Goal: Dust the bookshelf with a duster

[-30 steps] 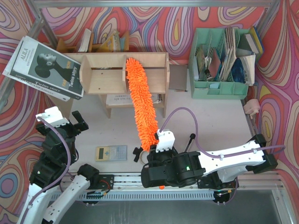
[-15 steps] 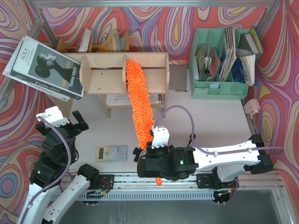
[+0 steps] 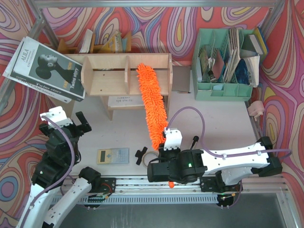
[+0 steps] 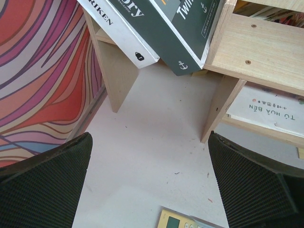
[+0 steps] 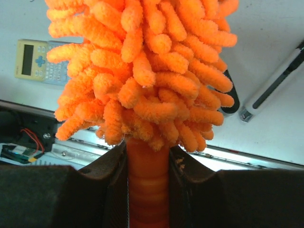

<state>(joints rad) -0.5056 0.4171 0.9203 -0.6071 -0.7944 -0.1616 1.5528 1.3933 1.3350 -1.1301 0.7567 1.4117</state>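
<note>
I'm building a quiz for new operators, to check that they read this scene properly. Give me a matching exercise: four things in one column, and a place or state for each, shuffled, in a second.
Column one
1. duster
2. calculator
3. left tool
4. mint green file organizer

Column two
A. open, holding nothing
B. far right of the table, stuffed with papers
C. handle clamped in the right tool
D. flat on the table, near its front edge

Pairs: 1-C, 2-D, 3-A, 4-B
</note>
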